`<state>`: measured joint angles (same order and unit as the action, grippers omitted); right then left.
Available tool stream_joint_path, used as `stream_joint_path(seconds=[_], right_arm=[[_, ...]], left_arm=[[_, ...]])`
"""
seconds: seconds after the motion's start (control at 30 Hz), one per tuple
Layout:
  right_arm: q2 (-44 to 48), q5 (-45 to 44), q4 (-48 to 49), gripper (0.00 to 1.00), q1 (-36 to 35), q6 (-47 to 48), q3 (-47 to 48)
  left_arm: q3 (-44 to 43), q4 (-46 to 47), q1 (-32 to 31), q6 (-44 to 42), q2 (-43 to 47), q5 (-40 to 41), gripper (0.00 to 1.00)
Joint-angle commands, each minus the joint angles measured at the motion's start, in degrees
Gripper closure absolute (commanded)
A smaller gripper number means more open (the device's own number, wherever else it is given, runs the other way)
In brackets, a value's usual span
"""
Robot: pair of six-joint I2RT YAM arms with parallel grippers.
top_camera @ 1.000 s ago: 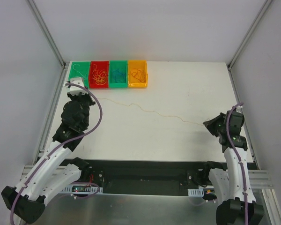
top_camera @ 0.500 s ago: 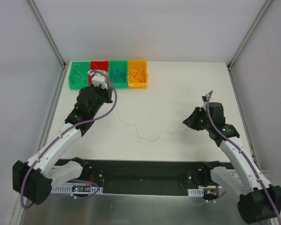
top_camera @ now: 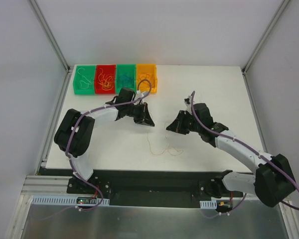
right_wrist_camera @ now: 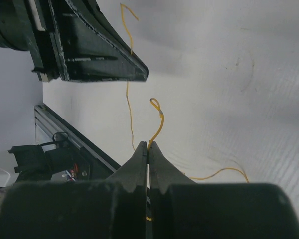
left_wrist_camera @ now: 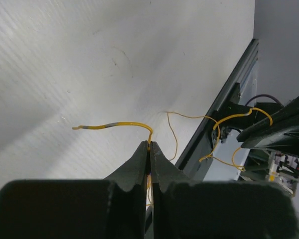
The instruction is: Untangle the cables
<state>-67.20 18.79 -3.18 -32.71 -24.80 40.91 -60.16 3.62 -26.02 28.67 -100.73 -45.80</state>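
Note:
One thin yellow cable (top_camera: 162, 149) hangs slack between my two grippers and droops in loops onto the white table (top_camera: 214, 94). My left gripper (top_camera: 149, 123) is shut on one end of it; in the left wrist view the cable (left_wrist_camera: 124, 123) curls left from the closed tips (left_wrist_camera: 150, 146). My right gripper (top_camera: 168, 128) is shut on the other end, where the cable (right_wrist_camera: 161, 122) rises in a small hook from the tips (right_wrist_camera: 148, 146). The two grippers face each other, a small gap apart, near the table's middle. More cables lie in the bins at the back.
Four bins stand in a row at the back left: green (top_camera: 84, 87), red (top_camera: 105, 89), teal (top_camera: 125, 88) and orange (top_camera: 146, 89), each with coiled wires inside. The table's front edge (top_camera: 154, 170) runs just below the sagging cable.
Both grippers have swung in from the table's sides toward the middle. The yellow cable, stretched nearly straight a second ago, now sags in loose loops between them.

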Motion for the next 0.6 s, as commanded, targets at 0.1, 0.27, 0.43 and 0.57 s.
stream_joint_path(seconds=[0.1,0.27,0.43,0.57], right_arm=[[-7.93,3.18,12.75,1.0,-0.95,-9.3,2.51],[-12.86,2.14,7.5,0.99,-6.13,-4.05,7.16],[-11.91,-0.68,0.56,0.58,-7.55,2.81,7.96],[-10.24,-2.87,-7.52,0.35,-7.46,8.43,10.5]], left_arm=[[-3.2,-3.07,-1.84,1.93,1.58,-3.6,0.92],[-5.31,-10.9,-1.75,-4.13,5.27,5.44,0.66],[-7.16,-16.71,0.17,-8.01,9.66,14.5,0.5],[-6.81,-18.2,1.67,-10.03,14.76,23.27,0.32]])
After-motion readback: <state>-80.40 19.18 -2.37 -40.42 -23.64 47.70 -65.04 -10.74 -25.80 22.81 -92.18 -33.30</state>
